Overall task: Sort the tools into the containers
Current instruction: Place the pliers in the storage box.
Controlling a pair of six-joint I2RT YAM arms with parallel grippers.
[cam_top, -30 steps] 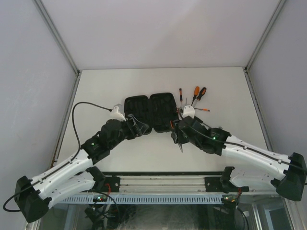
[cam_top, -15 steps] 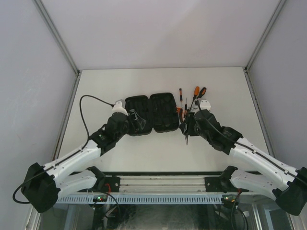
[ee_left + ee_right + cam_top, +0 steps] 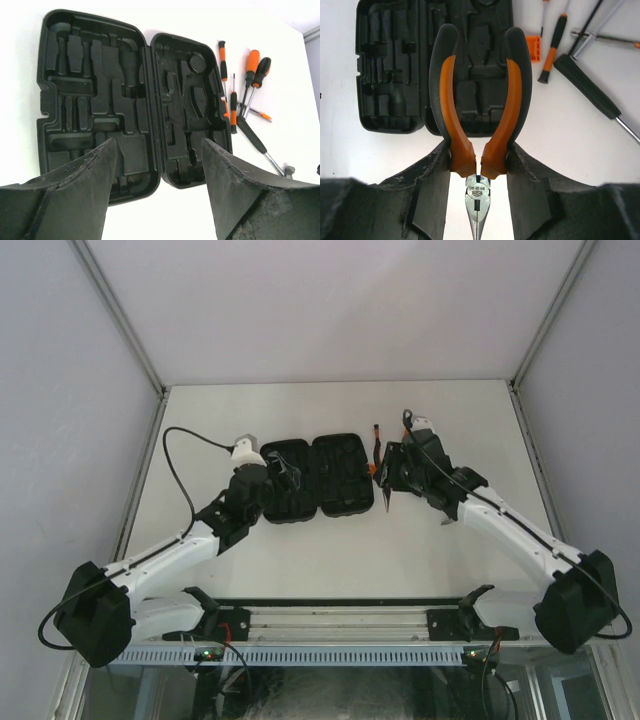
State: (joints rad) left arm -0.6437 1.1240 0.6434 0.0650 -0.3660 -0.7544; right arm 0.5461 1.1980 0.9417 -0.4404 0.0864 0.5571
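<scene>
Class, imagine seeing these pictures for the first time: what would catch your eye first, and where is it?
The orange-and-black-handled pliers stand out, gripped near their pivot by the right pincer beside the case's right edge. The big black plastic clamshell tool case lies open mid-table with its moulded slots bare, and a cluster of loose orange-and-black screwdrivers lies just right of it.

Surface: white table (image 3: 300,550), with walls at its left, right and far sides.
Middle: black tool case (image 3: 100,90), open flat, moulded slots facing up.
Just right of case: orange-and-black screwdrivers (image 3: 222,60), clustered, some crossing.
Nearer, right: black-handled hammer (image 3: 252,137), lying aslant.
</scene>
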